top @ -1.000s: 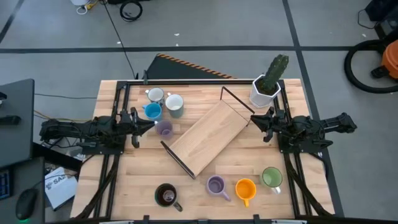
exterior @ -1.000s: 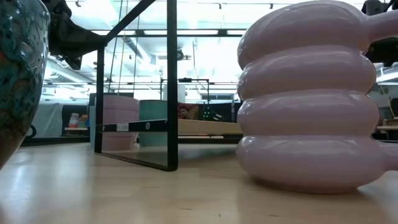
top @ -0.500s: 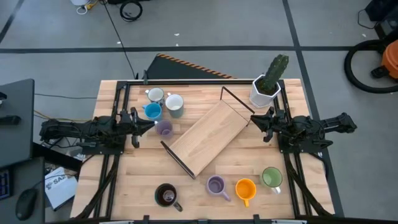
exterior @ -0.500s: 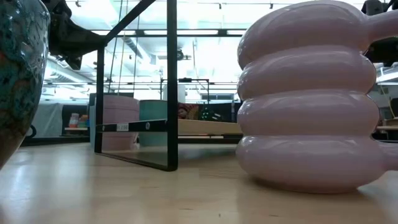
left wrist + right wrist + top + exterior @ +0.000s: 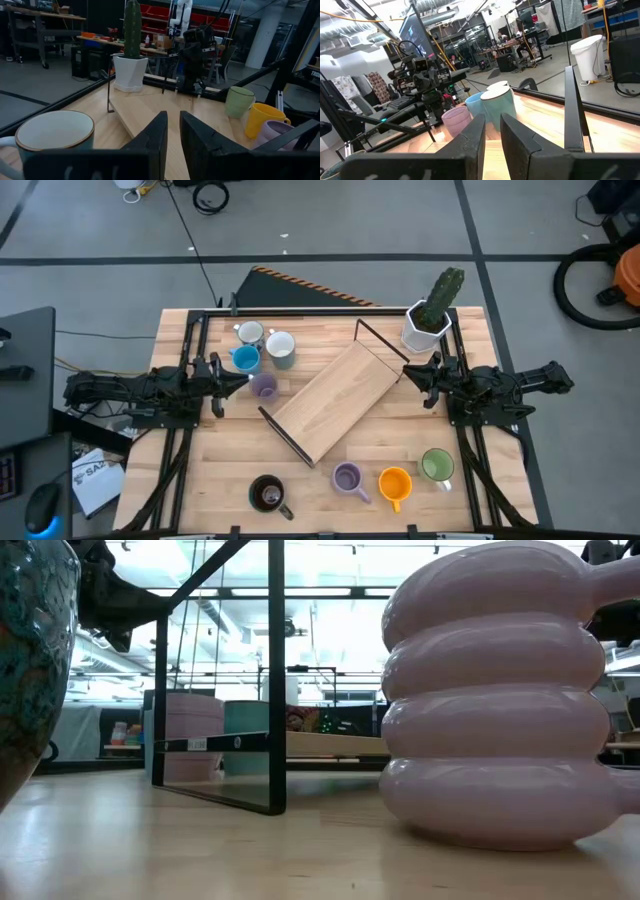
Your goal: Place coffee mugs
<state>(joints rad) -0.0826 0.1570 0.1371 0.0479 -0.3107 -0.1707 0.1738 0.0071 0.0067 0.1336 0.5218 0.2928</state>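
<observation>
The high view shows four mugs near the far left corner: white (image 5: 249,333), pale grey (image 5: 281,347), bright blue (image 5: 245,359) and lilac (image 5: 263,386). Four more stand upright along the near edge: dark brown-black (image 5: 268,495), lilac (image 5: 347,478), orange (image 5: 395,484) and green (image 5: 437,466). My left gripper (image 5: 218,380) hangs at the table's left side, pointing at the far lilac mug, fingers slightly open. My right gripper (image 5: 422,380) hangs at the right side, slightly open, facing the wooden shelf (image 5: 335,400).
A wooden shelf with black metal end frames lies slanted across the table's middle. A white hexagonal cactus pot (image 5: 428,320) stands at the far right corner. In the low view the near lilac mug (image 5: 495,690) and the dark mug (image 5: 30,660) loom close, with the shelf frame (image 5: 275,670) between them.
</observation>
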